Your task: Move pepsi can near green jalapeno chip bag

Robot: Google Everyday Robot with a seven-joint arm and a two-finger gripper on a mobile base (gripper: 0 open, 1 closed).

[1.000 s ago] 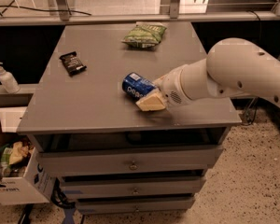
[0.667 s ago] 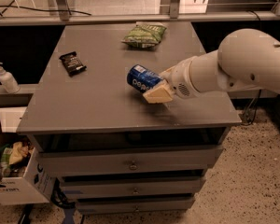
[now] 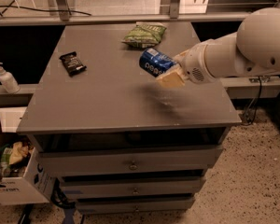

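The pepsi can (image 3: 155,62) is blue with white lettering, lying tilted on its side and held above the grey table top (image 3: 107,101). My gripper (image 3: 171,69) comes in from the right and is shut on the pepsi can, one tan finger (image 3: 171,80) under it. The green jalapeno chip bag (image 3: 144,34) lies at the table's back, just beyond and left of the can. The can is close to the bag but apart from it.
A flat black snack packet (image 3: 72,62) lies on the table's left part. A soap dispenser (image 3: 6,78) stands on a ledge at far left. A cardboard box (image 3: 14,181) sits on the floor at lower left. Drawers (image 3: 130,164) are below the top.
My gripper has lifted the pepsi can off the table and carried it back, toward the green chip bag.
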